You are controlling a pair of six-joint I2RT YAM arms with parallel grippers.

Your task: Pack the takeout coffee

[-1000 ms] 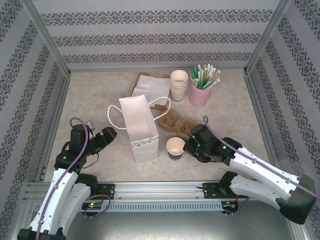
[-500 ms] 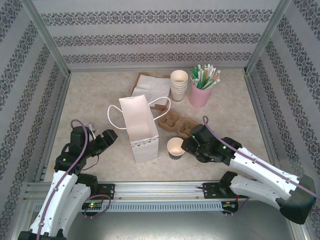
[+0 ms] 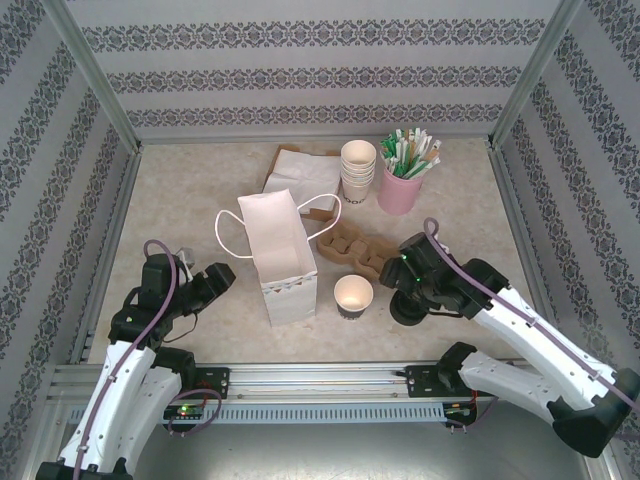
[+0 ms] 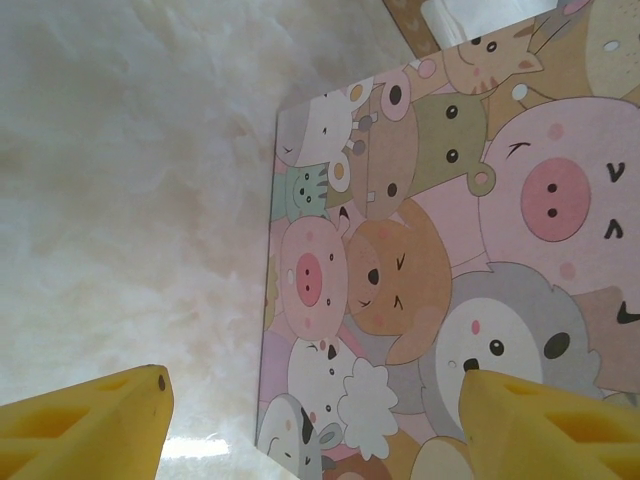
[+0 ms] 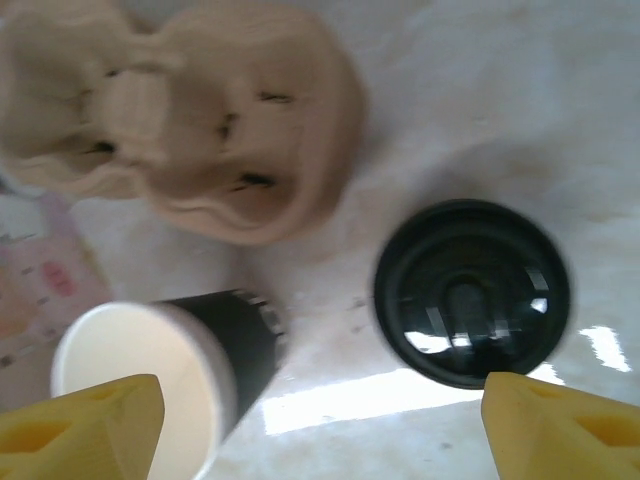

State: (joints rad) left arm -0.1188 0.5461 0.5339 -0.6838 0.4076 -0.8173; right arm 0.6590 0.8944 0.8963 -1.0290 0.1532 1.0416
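The takeout coffee cup (image 3: 353, 296) (image 5: 180, 370) has a dark body and stands with its cream inside open, no lid on it. A round black lid (image 3: 407, 311) (image 5: 470, 290) lies flat on the table just to its right. My right gripper (image 3: 400, 285) (image 5: 320, 440) hovers open above the gap between cup and lid and holds nothing. The white paper bag (image 3: 280, 258) stands upright left of the cup. Its side, printed with cartoon animals (image 4: 450, 250), faces my left gripper (image 3: 216, 277) (image 4: 310, 430), which is open and a short way off.
A pulp drink carrier (image 3: 350, 247) (image 5: 200, 130) lies behind the cup. At the back stand a stack of cream paper cups (image 3: 358, 170), a pink holder of straws (image 3: 402, 186) and napkins (image 3: 300, 170). Patterned walls close in three sides.
My right gripper has gone from shut to open and drawn up and to the right, away from the cup. The black lid now shows on the table. The left arm has barely moved.
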